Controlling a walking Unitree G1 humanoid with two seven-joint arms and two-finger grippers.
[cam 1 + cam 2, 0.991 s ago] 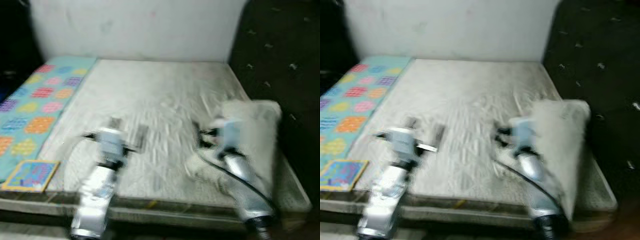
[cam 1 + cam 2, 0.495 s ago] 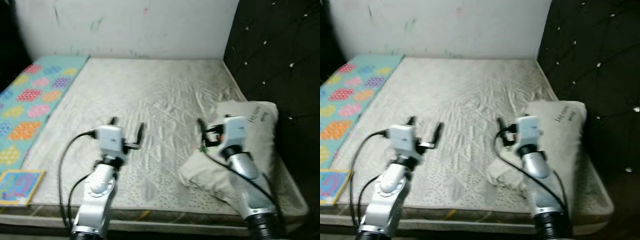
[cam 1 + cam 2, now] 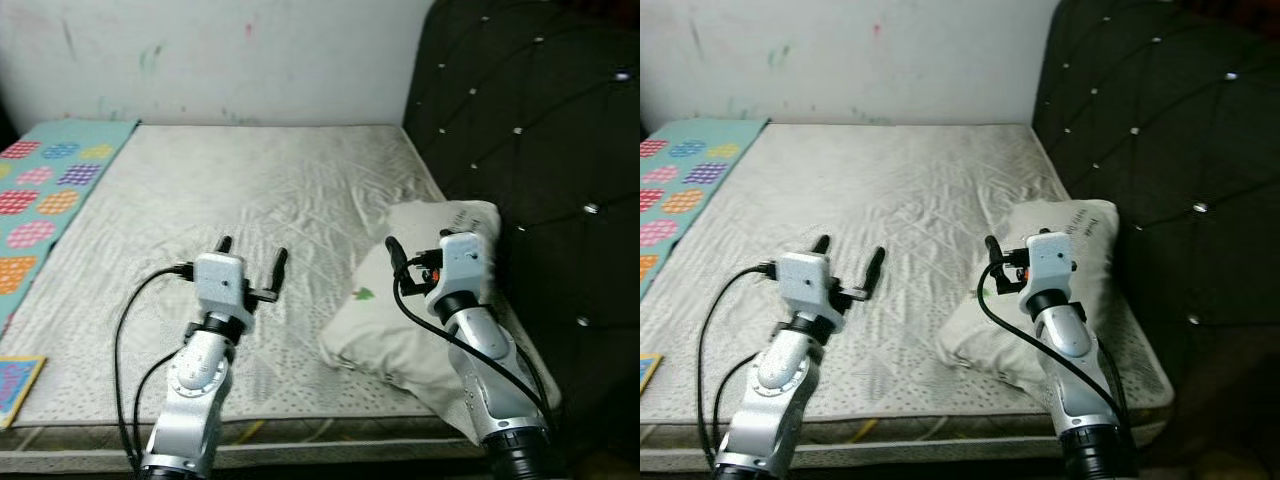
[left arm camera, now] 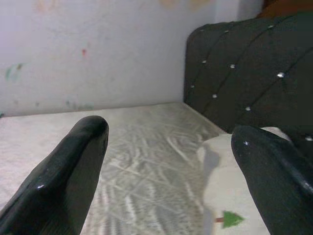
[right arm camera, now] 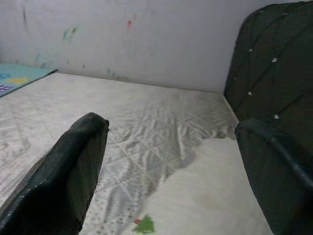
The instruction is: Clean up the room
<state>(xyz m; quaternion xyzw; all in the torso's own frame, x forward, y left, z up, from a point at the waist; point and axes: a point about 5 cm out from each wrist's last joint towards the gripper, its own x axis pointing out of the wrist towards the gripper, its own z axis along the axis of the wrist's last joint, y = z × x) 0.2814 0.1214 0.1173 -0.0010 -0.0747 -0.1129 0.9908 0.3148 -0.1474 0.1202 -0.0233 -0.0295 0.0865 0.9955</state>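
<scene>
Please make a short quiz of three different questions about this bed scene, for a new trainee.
1. True or false: the right pincer holds the pillow.
2. Which lies beside the headboard? A) pillow B) patterned mat
3. Fill in: the small print on the pillow is a green ____.

Key: 1 false, both pincers, left pincer too, are open above the mattress; 2 A; 3 tree.

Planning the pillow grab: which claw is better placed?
Right. The right claw hovers open directly over the pillow by the headboard. The left claw, also open, is over bare mattress, well away from it.
</scene>
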